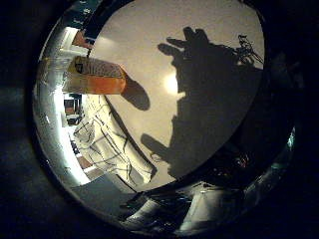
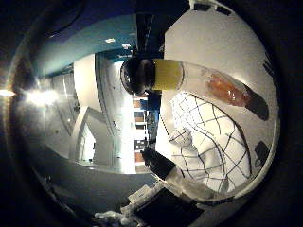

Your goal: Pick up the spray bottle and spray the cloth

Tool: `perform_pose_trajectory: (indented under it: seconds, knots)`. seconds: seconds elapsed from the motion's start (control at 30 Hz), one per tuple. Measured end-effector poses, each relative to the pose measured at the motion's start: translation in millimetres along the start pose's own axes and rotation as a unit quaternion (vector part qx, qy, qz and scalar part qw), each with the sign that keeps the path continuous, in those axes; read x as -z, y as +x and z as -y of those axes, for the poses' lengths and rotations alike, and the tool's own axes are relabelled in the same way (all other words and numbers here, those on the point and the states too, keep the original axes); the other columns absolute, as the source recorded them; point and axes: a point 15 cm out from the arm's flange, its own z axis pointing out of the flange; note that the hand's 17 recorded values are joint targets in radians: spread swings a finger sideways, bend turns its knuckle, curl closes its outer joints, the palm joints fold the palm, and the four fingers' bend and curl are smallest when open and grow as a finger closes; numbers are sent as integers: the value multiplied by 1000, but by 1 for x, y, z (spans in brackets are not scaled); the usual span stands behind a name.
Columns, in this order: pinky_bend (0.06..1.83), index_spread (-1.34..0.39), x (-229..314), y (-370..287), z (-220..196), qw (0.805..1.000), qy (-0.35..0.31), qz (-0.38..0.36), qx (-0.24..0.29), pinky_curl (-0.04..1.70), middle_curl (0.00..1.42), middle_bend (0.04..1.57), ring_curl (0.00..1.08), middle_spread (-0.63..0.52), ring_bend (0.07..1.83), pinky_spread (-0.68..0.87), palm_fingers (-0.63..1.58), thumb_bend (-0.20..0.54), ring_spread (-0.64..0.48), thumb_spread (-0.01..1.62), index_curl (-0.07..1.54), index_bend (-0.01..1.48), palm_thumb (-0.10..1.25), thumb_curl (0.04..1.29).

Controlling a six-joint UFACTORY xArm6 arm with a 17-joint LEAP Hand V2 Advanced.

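Note:
The spray bottle (image 2: 185,78) is clear, with a black spray head, a yellow collar and orange liquid at its base. It stands on the white table (image 1: 199,40) next to the cloth. The little finger side view shows the bottle (image 1: 95,75) too. The cloth (image 2: 213,137) is white with a dark grid pattern and lies crumpled on the table beside the bottle; it also shows in the little finger side view (image 1: 110,144).
The hand and arm cast a large dark shadow (image 1: 204,95) on the table beside the bottle and cloth. Beyond the table's edge is a dim room with ceiling lights (image 2: 38,95) and furniture.

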Motion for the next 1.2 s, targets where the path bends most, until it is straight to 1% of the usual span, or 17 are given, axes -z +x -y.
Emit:
perform_pose_trajectory:
  seconds: [0.2,0.3,0.47,0.63,0.87,1.0,1.1,1.17,1.2]
  knots:
    - [352,-43,-1,0,1,1000,2,-1,0,308,338,199,264,236,322,384,117,-29,240,943,275,156,470,296]
    - [350,-43,-2,-7,4,1000,9,10,-3,308,338,198,266,236,330,384,119,-29,242,943,275,155,469,297]
    - [346,-43,-16,-25,5,1000,6,29,5,307,340,200,268,236,338,384,123,-28,242,947,275,155,474,298]
    - [342,-43,-27,-30,9,1000,11,25,12,309,344,204,270,226,348,374,130,-29,243,952,274,156,475,298]
    - [330,-44,-64,-25,14,1000,-6,21,-5,308,348,217,273,221,363,367,153,-28,229,954,275,158,480,297]
    - [311,-48,-83,-25,29,1000,-10,26,-15,303,355,236,275,210,381,360,189,-27,220,958,279,158,489,300]
    - [302,-66,-99,-27,43,999,-10,40,-28,298,362,257,280,180,410,344,256,-17,203,964,285,163,529,306]
    - [301,-100,-108,-31,53,998,-2,56,-36,289,381,312,298,108,503,307,420,-10,161,974,284,158,600,317]
    - [316,-116,-111,-33,58,997,4,65,-40,287,384,316,303,80,533,289,468,-8,139,975,287,166,631,322]
